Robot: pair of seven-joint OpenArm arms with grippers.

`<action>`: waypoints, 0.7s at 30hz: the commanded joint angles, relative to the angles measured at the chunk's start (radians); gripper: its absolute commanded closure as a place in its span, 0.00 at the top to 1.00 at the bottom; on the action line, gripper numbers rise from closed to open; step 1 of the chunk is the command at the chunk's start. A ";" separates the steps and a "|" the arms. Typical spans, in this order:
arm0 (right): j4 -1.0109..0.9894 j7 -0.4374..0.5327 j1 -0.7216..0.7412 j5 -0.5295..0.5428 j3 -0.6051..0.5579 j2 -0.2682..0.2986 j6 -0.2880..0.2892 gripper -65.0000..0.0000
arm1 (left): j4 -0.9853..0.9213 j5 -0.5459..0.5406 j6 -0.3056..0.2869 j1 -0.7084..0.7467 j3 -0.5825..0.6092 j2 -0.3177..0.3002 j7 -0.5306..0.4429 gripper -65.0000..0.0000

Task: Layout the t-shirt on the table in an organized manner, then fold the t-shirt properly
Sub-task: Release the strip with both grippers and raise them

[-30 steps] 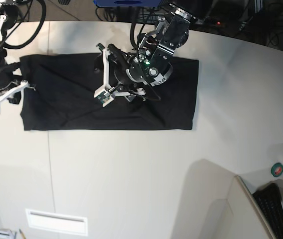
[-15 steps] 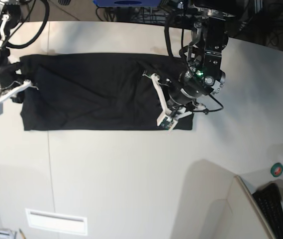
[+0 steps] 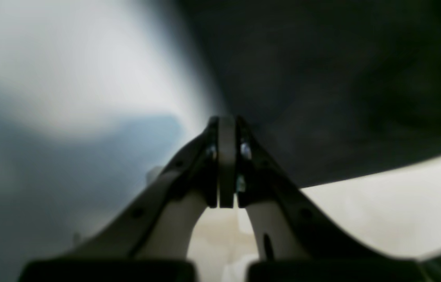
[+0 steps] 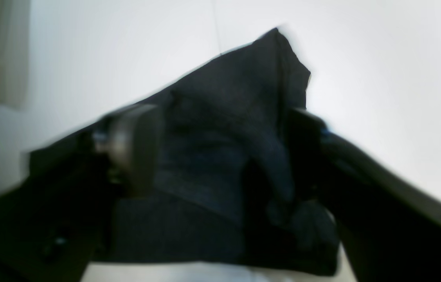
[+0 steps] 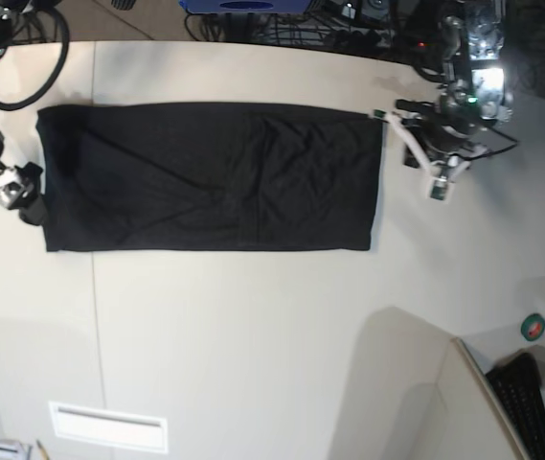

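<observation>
The black t-shirt [image 5: 205, 177] lies as a long flat rectangle on the off-white table [image 5: 253, 335], with no print showing. My left gripper [image 5: 398, 120] is just off the shirt's far right corner. In the left wrist view my left gripper [image 3: 227, 121] is shut and empty, with the shirt [image 3: 322, 78] just beyond its tips. My right gripper [image 5: 28, 196] is at the shirt's left edge. In the right wrist view my right gripper [image 4: 220, 137] has its fingers [image 4: 134, 145] apart, with bunched black cloth [image 4: 220, 117] between them.
A thin seam [image 5: 95, 335] runs down the table on the left. A white slotted panel [image 5: 109, 426] sits at the front left. A keyboard [image 5: 526, 402], a green tape roll [image 5: 533, 327] and a partition [image 5: 444, 412] are at the front right. Cables lie behind the table.
My left arm has swept right across the shirt, from its middle to past the far right corner. My right gripper has shifted slightly down the shirt's left edge. The shirt lies smoother.
</observation>
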 commanded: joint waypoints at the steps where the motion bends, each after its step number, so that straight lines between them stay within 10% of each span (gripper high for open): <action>1: -0.054 0.020 0.022 0.057 0.026 0.043 0.032 0.76 | -0.015 -0.055 -0.008 -0.012 -0.039 -0.018 -0.033 0.00; 9: -0.511 -0.049 0.151 0.088 -0.082 0.278 0.179 0.76 | -0.293 -0.190 -0.008 -0.100 -0.156 -0.133 -0.165 0.00; 21: -0.672 0.008 0.194 0.088 -0.324 0.267 0.252 0.76 | -0.388 -0.188 -0.008 -0.233 -0.045 -0.054 -0.175 0.00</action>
